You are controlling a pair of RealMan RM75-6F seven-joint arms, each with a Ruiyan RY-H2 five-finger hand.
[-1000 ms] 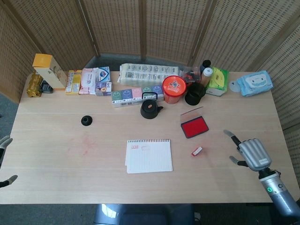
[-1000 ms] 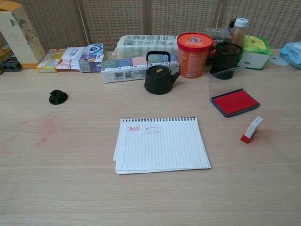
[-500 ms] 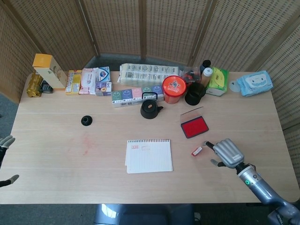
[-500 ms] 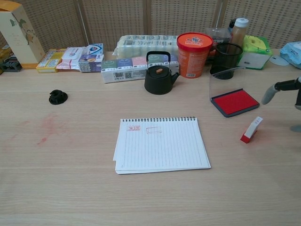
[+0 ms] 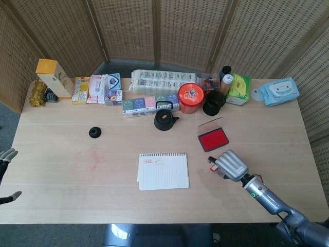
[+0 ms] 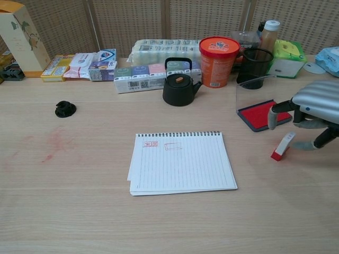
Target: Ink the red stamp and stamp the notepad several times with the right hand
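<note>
The silver right hand [image 6: 312,114] hovers with fingers spread and empty over the small red-and-white stamp [image 6: 282,146] lying on the wooden table [image 6: 79,211], the red ink pad [image 6: 259,115] just behind it, the white spiral notepad [image 6: 181,162] well apart leftward.

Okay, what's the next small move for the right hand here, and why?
Probably lower and close the right hand on the small red-and-white stamp. The stamp lies untouched on the table beside the open red ink pad, the fingers hover apart just above it, so nothing is gripped yet.
</note>
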